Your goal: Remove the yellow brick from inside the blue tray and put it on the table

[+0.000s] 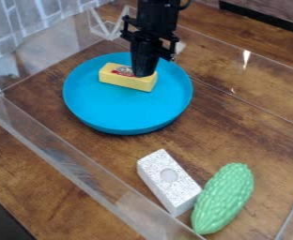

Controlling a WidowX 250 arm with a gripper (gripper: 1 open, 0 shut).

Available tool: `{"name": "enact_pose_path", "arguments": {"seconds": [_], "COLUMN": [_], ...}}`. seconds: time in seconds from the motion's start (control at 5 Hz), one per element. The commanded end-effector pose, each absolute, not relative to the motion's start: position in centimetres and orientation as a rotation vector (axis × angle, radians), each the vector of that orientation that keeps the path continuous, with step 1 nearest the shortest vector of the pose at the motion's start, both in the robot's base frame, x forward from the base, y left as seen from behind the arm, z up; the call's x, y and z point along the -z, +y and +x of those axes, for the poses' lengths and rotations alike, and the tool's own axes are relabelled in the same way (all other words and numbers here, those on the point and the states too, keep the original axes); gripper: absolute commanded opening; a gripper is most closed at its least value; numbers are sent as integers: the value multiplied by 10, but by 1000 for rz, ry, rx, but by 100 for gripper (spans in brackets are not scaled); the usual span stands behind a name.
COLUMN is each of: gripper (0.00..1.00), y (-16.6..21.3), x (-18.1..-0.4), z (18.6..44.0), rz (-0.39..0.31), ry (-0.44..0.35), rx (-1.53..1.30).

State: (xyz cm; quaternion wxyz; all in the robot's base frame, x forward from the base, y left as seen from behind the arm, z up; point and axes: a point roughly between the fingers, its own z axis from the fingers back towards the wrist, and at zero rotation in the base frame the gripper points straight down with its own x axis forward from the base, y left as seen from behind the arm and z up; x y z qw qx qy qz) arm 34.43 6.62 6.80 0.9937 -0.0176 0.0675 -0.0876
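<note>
Pressing fingers together at the yellow brick inside the blue tray; risking shoving it toward the tray's rim by descending without opening.

Glossy brown wooden table; directly on it, blue tray, white block, green vegetable-like object.
</note>
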Motion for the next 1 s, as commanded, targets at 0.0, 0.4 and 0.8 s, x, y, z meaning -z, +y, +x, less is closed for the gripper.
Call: {"name": "enact_pose_path", "arguments": {"seconds": [0.0, 0.4, 0.8], "gripper": [0, 100, 0], "y": [77, 82, 85], "x": [-85, -79, -78], "z": [353, 356, 357], "rz": [-12, -4, 1], "ry": [73, 69, 69], "rx": [172, 190, 201]}}
